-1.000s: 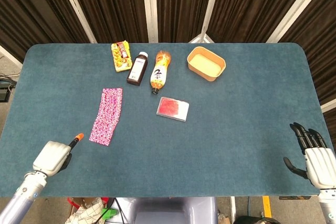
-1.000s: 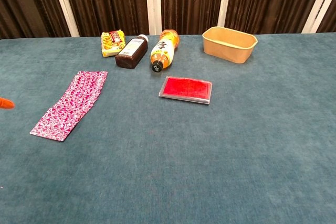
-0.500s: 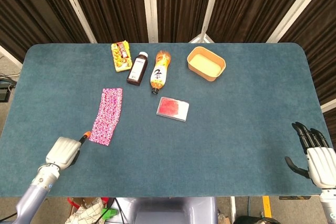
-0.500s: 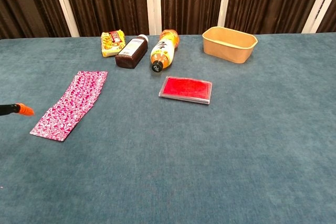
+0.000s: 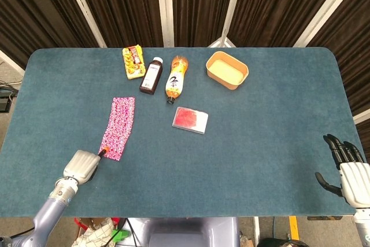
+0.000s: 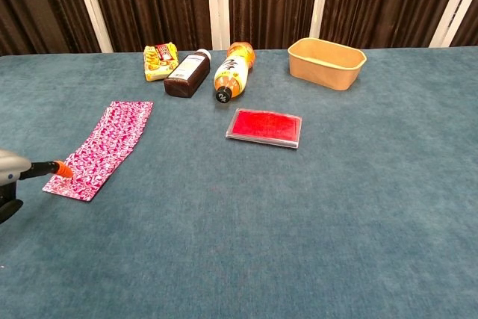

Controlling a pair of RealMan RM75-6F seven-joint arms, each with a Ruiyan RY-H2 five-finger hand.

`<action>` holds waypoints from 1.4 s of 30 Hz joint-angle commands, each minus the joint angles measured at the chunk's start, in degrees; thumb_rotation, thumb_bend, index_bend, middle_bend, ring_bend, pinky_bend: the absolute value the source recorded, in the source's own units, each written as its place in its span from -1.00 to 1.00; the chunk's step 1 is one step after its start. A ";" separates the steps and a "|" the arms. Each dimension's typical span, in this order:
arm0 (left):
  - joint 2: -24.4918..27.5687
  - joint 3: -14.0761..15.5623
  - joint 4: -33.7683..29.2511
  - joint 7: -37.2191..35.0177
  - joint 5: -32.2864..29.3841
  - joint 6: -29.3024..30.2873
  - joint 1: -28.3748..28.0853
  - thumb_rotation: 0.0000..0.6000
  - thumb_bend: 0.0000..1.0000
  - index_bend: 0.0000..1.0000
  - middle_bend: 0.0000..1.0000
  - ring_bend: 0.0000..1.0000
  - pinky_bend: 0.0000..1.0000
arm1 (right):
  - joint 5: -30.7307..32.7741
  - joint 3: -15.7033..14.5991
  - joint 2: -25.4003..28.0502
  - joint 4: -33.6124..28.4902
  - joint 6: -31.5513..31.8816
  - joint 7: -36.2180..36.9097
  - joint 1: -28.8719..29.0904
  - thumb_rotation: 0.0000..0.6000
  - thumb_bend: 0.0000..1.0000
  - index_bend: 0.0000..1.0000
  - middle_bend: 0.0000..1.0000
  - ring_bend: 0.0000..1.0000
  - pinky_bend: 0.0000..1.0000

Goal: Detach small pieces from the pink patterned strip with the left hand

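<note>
The pink patterned strip (image 5: 118, 126) lies flat on the blue table at the left, running away from me; the chest view shows the pink patterned strip (image 6: 101, 149) too. My left hand (image 5: 82, 166) sits just short of its near end, one orange-tipped finger stretched out to the strip's near left corner. In the chest view the left hand (image 6: 11, 175) enters at the left edge, and that fingertip (image 6: 62, 170) rests at the strip's edge with nothing held. My right hand (image 5: 347, 169) hovers by the table's right front corner, fingers spread and empty.
Behind the strip lie a yellow snack pack (image 5: 133, 62), a brown bottle (image 5: 151, 76) and an orange drink bottle (image 5: 177, 78). A red flat packet (image 5: 190, 119) lies mid-table, and a tan bowl (image 5: 227, 69) stands at the back right.
My left hand has moved right and forward, bringing its orange fingertip from left of the strip up to its near corner. The right hand has drifted slightly to the right.
</note>
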 commanded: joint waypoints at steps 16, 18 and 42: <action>-0.12 3.50 -1.42 1.59 -2.32 1.90 -2.16 1.00 0.69 -0.74 0.76 0.44 0.35 | 0.05 0.10 0.05 0.01 0.15 0.25 -0.10 1.00 -0.37 -1.00 -0.79 -0.63 -0.73; 0.41 4.38 -2.40 1.53 -1.46 3.00 -1.80 1.00 0.69 -0.74 0.76 0.44 0.35 | 0.05 0.10 0.05 0.00 0.08 0.23 -0.07 1.00 -0.37 -1.00 -0.79 -0.63 -0.73; 1.95 9.61 -7.00 6.81 -5.35 9.38 -0.68 1.00 0.71 -0.73 0.77 0.45 0.35 | -0.27 -0.03 0.11 -0.03 -0.03 0.83 -0.01 1.00 -0.37 -1.00 -0.79 -0.63 -0.73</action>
